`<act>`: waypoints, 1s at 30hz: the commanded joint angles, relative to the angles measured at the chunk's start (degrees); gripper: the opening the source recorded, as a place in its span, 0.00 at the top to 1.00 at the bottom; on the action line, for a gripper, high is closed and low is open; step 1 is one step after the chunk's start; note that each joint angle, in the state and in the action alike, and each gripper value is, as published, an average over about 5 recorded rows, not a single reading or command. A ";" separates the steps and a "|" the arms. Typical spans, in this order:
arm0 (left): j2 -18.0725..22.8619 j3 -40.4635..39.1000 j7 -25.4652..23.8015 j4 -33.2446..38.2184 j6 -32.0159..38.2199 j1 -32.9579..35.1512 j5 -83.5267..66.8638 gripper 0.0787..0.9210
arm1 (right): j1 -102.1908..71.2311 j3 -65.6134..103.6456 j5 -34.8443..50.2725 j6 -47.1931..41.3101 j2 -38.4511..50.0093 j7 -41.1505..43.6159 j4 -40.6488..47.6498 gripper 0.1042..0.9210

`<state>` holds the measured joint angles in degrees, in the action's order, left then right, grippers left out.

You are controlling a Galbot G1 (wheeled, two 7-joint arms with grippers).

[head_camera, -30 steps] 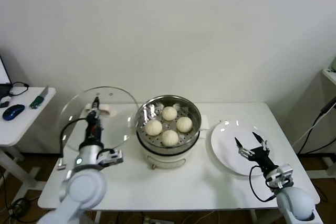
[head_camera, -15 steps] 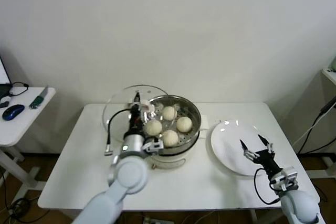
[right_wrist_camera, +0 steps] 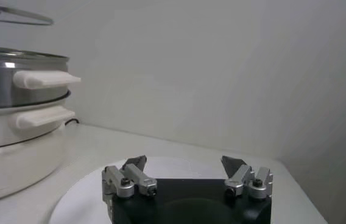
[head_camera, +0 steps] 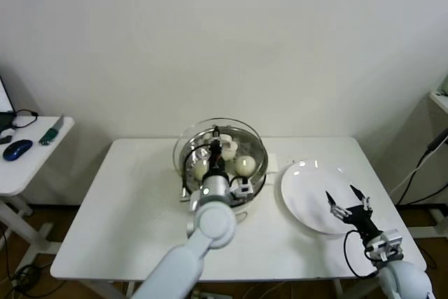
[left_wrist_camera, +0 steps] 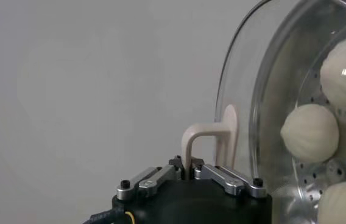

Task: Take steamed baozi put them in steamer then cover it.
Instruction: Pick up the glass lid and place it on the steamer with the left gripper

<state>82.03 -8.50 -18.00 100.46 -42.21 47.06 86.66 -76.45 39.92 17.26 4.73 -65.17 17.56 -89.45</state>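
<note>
Pale grey-white rounded arms, black cabled wrists, silver screw-studded fingers (right_wrist_camera: 126,181).

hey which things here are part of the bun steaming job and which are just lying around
Part of the job:
- baozi, already in the steamer
- glass lid, held above it by its handle in the left gripper

Just lying about:
- white plate, with the open right gripper above it
- mouse and cables on the side table
</note>
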 commanded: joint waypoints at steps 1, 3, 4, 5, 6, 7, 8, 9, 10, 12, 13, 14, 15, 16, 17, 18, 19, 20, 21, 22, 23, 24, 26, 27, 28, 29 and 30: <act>4.17 -1.25 2.34 -7.74 -2.79 -1.37 -1.21 0.91 | -0.25 0.68 -0.38 0.40 -0.61 0.21 0.45 0.12; 4.14 -1.34 2.47 -7.93 -2.79 -1.36 -1.41 0.91 | -0.22 0.67 -0.55 0.47 -0.78 0.25 0.55 0.12; 4.12 -1.41 2.49 -7.96 -2.79 -1.33 -1.46 0.91 | -0.21 0.66 -0.63 0.49 -0.85 0.26 0.58 0.12; 4.09 -1.49 2.48 -7.97 -2.79 -1.27 -1.48 0.91 | -0.18 0.63 -0.72 0.51 -0.92 0.28 0.60 0.12; 4.06 -1.57 2.46 -7.99 -2.79 -1.21 -1.47 0.91 | -0.15 0.60 -0.80 0.54 -0.99 0.29 0.62 0.12; 4.04 -1.61 2.43 -8.04 -2.79 -1.15 -1.45 0.91 | -0.12 0.56 -0.87 0.56 -1.04 0.30 0.63 0.12; 4.01 -1.62 2.39 -8.08 -2.79 -1.09 -1.41 0.91 | -0.09 0.53 -0.93 0.57 -1.08 0.31 0.64 0.12; 3.96 -1.61 2.34 -8.13 -2.79 -1.05 -1.36 0.91 | -0.06 0.50 -0.97 0.59 -1.13 0.32 0.63 0.12; 3.89 -1.57 2.29 -8.19 -2.79 -1.06 -1.30 0.91 | -0.04 0.47 -1.01 0.61 -1.17 0.33 0.63 0.12; 3.68 -1.47 2.20 -8.32 -2.79 -1.16 -1.17 0.91 | -0.01 0.43 -1.06 0.64 -1.24 0.36 0.62 0.12; 3.55 -1.37 2.16 -8.40 -2.79 -1.25 -1.14 0.91 | 0.00 0.41 -1.07 0.67 -1.28 0.40 0.62 0.12; 3.41 -1.24 2.14 -8.48 -2.79 -1.36 -1.14 0.91 | -0.01 0.40 -1.09 0.70 -1.31 0.44 0.62 0.12; 3.29 -1.12 2.13 -8.55 -2.79 -1.45 -1.18 0.91 | -0.02 0.40 -1.11 0.72 -1.33 0.48 0.63 0.12; 3.16 -0.99 2.16 -8.61 -2.79 -1.56 -1.25 0.91 | -0.03 0.40 -1.12 0.75 -1.36 0.52 0.65 0.12; 3.06 -0.87 2.22 -8.68 -2.79 -1.66 -1.34 0.91 | -0.05 0.41 -1.15 0.78 -1.38 0.57 0.67 0.12; 2.99 -0.79 2.28 -8.73 -2.79 -1.74 -1.42 0.91 | -0.06 0.42 -1.16 0.81 -1.40 0.61 0.68 0.12; 2.94 -0.75 2.35 -8.78 -2.79 -1.80 -1.51 0.91 | -0.07 0.44 -1.19 0.83 -1.42 0.64 0.71 0.12; 2.91 -0.71 2.43 -8.83 -2.79 -1.86 -1.61 0.91 | -0.09 0.46 -1.23 0.86 -1.45 0.68 0.75 0.12; 2.92 -0.69 2.50 -8.88 -2.79 -1.88 -1.67 0.91 | -0.10 0.48 -1.26 0.89 -1.48 0.72 0.77 0.12; 2.92 -0.69 2.55 -8.91 -2.79 -1.89 -1.75 0.91 | -0.11 0.50 -1.29 0.92 -1.51 0.77 0.80 0.12; 2.94 -0.70 2.62 -8.96 -2.79 -1.88 -1.84 0.91 | -0.11 0.53 -1.33 0.95 -1.55 0.81 0.83 0.12; 2.96 -0.72 2.70 -9.01 -2.79 -1.87 -1.91 0.91 | -0.12 0.55 -1.36 0.98 -1.58 0.86 0.84 0.12; 3.01 -0.79 2.87 -9.09 -2.79 -1.80 -2.10 0.91 | -0.12 0.61 -1.39 1.01 -1.66 0.94 0.87 0.12; 3.03 -0.84 2.94 -9.11 -2.79 -1.74 -2.17 0.91 | -0.12 0.64 -1.41 1.02 -1.70 0.96 0.88 0.12; 3.02 -0.90 2.99 -9.11 -2.79 -1.66 -2.22 0.91 | -0.12 0.67 -1.41 1.03 -1.74 0.99 0.89 0.12; 3.00 -0.97 3.02 -9.10 -2.79 -1.58 -2.28 0.91 | -0.12 0.70 -1.42 1.04 -1.79 1.03 0.89 0.12; 2.97 -1.02 3.04 -9.08 -2.79 -1.51 -2.29 0.91 | -0.13 0.73 -1.43 1.05 -1.82 1.05 0.89 0.12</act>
<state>84.87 -9.32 -15.28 91.84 -42.21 45.37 84.73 -76.54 40.53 15.89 5.72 -66.86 18.52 -88.59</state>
